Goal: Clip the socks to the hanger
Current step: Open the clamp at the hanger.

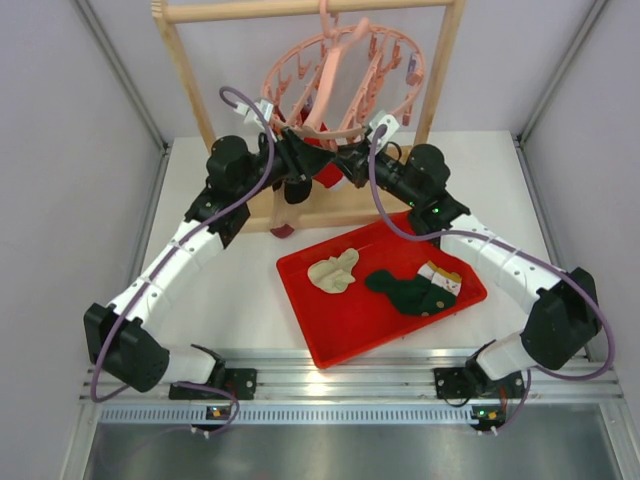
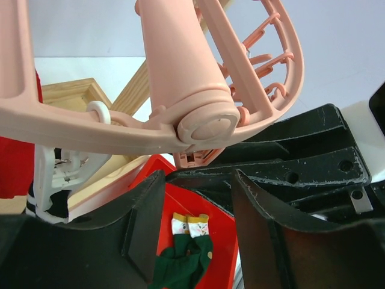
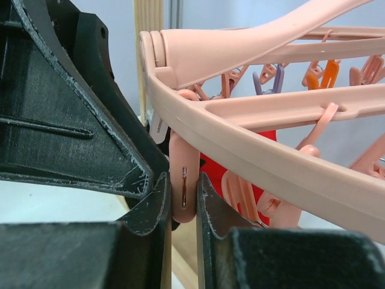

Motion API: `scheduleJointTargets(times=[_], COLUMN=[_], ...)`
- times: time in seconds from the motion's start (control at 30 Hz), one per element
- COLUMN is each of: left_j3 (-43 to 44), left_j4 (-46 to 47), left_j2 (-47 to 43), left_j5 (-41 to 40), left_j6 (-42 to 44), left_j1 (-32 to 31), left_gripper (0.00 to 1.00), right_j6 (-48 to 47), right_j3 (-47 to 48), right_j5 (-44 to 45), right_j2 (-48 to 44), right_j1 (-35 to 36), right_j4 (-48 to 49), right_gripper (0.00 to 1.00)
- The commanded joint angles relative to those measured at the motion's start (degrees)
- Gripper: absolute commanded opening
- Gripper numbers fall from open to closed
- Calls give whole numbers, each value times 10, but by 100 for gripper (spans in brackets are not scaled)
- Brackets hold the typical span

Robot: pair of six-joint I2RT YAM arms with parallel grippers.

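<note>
The right hand point(image 3: 183, 201) squeezed an upright peg point(image 3: 183, 162) on the hanger point(image 1: 345, 85). The left hand point(image 2: 195, 198) hung open and empty beside it. The socks point(image 1: 402, 290) lay below in the tray point(image 1: 345, 345), nearer the right arm.

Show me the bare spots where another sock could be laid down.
White table lies bare between the left arm and the red plastic tray, whose near corner is also bare in front of the cream sock and dark green sock. Crowded: left gripper and right gripper under the round pink hanger.
</note>
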Motion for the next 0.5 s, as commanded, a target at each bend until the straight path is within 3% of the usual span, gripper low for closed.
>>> scheduleJointTargets(times=[0.0, 0.2, 0.47], left_j3=[8, 13, 8], left_j4=[45, 38, 80], left_j2=[-8, -6, 0], left_j5=[-32, -87, -75], left_j6=[-19, -11, -19], left_j1=[-3, -3, -4], left_gripper=[53, 59, 60], right_j6=[-21, -20, -24], right_j3=[-5, -8, -4], right_j5=[1, 0, 3], right_j2=[-21, -26, -23], right_j1=[22, 26, 27], right_j4=[15, 17, 15], right_gripper=[0, 0, 0])
